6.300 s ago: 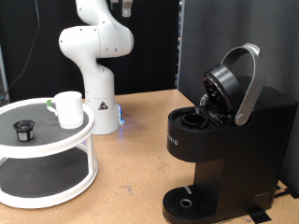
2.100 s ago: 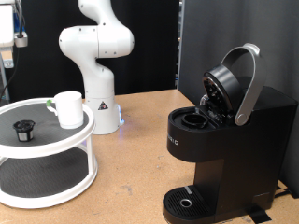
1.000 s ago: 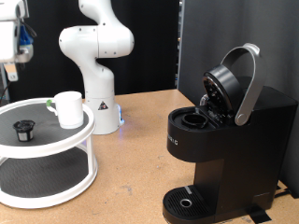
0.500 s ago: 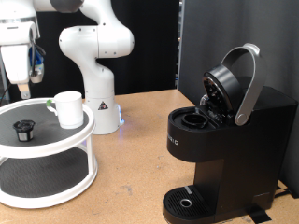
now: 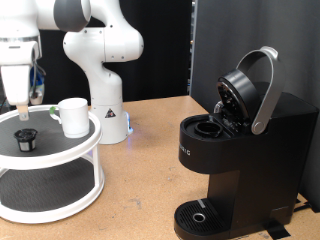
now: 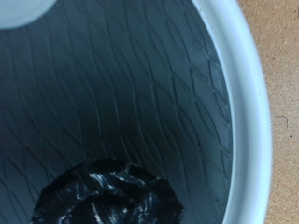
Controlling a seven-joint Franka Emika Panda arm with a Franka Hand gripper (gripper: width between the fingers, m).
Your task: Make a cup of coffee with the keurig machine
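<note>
The end effector [image 5: 21, 108] hovers above the dark pod [image 5: 25, 139] on the white tiered stand [image 5: 60, 158], beside the cup [image 5: 72, 116]; its opening can't be judged. The keurig machine [image 5: 240, 150] stands lid-raised at the exterior view's right. A clean pick likely needs the fingers centred over the pod.

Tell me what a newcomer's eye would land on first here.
Probably the keurig machine at the exterior view's right, its lid thrown open. Next, the gripper at the left, poised directly above the small dark pod on the white two-tier tray, with the cup beside it.
</note>
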